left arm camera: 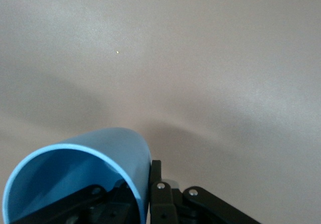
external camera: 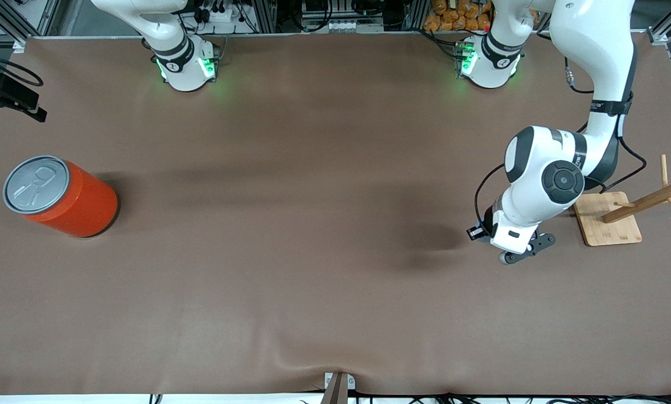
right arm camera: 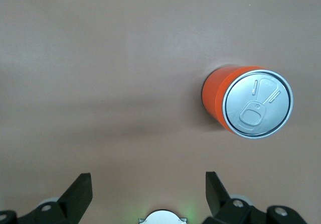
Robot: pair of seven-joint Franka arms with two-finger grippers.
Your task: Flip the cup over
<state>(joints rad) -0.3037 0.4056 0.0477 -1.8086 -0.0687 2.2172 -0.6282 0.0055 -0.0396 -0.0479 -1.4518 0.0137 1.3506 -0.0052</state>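
Observation:
The light blue cup shows in the left wrist view with its darker blue inside turned toward the camera. My left gripper is shut on the cup's wall, one finger inside and one finger outside. The cup hangs above the bare brown table. In the front view the left hand is over the table toward the left arm's end and hides the cup. My right gripper is open and holds nothing, high over the table; it shows at the left edge of the front view.
A large orange can with a grey pull-tab lid stands toward the right arm's end, and the can shows below the right gripper too. A wooden rack on a square base stands beside the left hand.

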